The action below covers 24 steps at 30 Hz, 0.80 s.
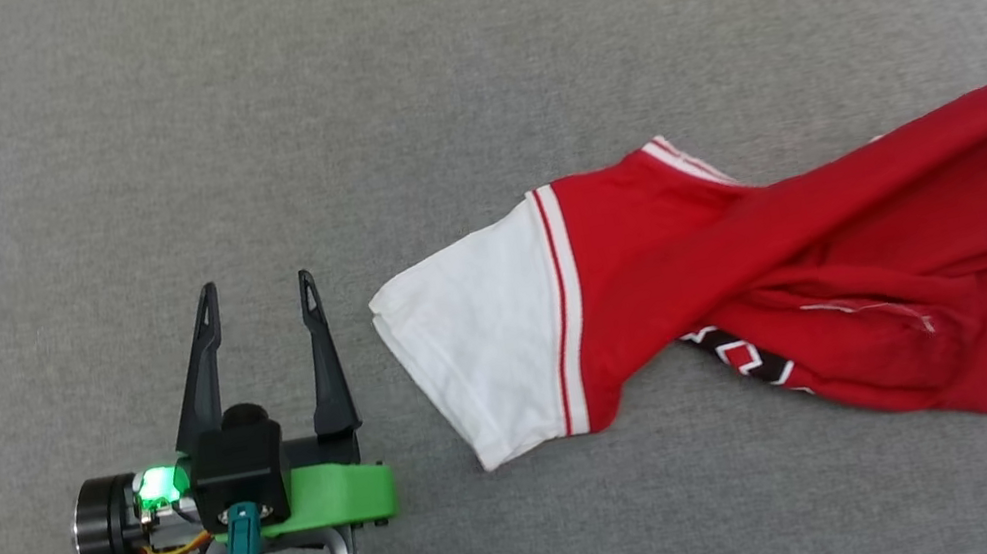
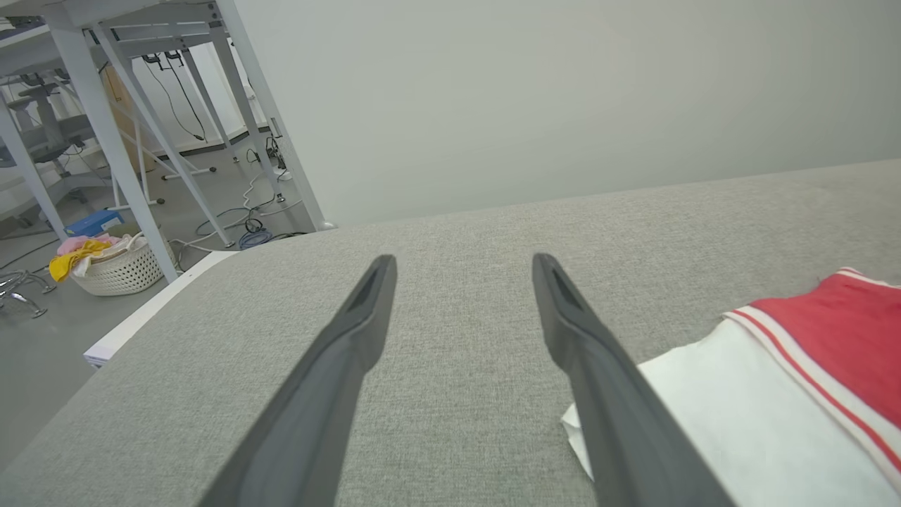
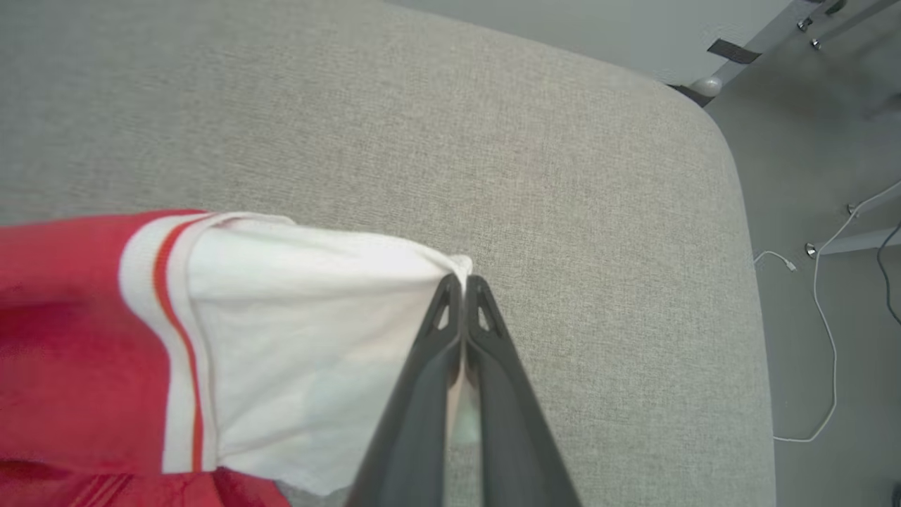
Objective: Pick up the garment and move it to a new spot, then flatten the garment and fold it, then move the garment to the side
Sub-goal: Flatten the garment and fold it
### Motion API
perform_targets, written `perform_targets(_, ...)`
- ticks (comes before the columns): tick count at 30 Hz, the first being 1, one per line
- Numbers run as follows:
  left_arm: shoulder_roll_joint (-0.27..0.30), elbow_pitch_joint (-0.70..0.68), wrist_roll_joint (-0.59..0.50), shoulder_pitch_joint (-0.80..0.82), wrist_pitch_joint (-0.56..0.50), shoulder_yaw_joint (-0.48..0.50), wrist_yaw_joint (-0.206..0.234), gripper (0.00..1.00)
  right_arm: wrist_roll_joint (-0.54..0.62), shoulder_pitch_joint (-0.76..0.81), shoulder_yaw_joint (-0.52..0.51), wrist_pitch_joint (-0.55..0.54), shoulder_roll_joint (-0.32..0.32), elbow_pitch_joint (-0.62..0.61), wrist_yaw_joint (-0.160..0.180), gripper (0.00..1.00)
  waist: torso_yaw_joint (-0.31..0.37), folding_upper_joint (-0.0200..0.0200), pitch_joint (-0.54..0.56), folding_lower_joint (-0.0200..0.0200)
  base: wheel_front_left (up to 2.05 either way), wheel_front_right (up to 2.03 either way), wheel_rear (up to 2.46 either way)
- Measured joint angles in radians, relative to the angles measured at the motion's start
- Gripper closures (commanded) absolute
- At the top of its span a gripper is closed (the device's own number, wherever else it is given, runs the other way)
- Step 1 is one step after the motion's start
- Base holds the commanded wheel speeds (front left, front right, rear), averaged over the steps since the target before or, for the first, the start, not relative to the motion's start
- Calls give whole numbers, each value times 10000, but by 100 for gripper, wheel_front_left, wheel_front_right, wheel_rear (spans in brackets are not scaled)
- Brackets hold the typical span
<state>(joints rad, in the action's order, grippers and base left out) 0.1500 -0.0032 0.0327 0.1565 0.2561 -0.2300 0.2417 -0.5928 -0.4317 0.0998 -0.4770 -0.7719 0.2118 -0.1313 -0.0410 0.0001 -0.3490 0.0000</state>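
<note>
Lying on the grey padded surface (image 1: pixel 418 77), the garment (image 1: pixel 757 271) was twisted, toward the right. The left gripper (image 1: pixel 256 282) stood spread beside one white sleeve (image 1: pixel 478 361). The right wrist view showed the right gripper (image 3: pixel 464 279) pinching the other sleeve (image 3: pixel 303 338) at its edge. The black-and-white print (image 1: pixel 742 360) was illegible.

a robot lab or test room, not a home: a broad grey fabric-covered surface (image 1: pixel 413 47) stands by a bare pale wall (image 2: pixel 563 91). white metal frame legs (image 2: pixel 105 134) rise from a smooth grey floor (image 2: pixel 42 352), and loose cables (image 2: pixel 252 236) trail across it. an office chair (image 2: pixel 67 134) sits beyond the legs, and a white basket (image 2: pixel 120 271) holds bright cloths.
</note>
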Motion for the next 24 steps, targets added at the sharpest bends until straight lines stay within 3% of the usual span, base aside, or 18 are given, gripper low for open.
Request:
perform_targets(9, -115, -10, -67, 402, 0, -38, -40, 0, 560, -1246, 1062, 297, 579, 3070, 0, 100, -458, 0, -848, 0, 0, 0, 0)
perform_targets(15, -148, 59, -73, 494, 0, -12, -42, 0, 466, -1762, 1208, 909, 612, 4115, 8, 100, -655, -1, -999, 0, 0, 0, 0)
perform_targets(16, -140, 100, -73, 491, 0, 29, -44, 0, 485, -1792, 1315, 1565, 623, 4197, 8, 0, -651, 0, -912, 0, 0, 0, 0)
perform_targets(24, 31, 82, -63, 350, 0, 313, -79, 0, 1356, -1428, 723, 4358, 924, 3521, 2, 0, -391, 0, -230, 0, 0, 0, 0)
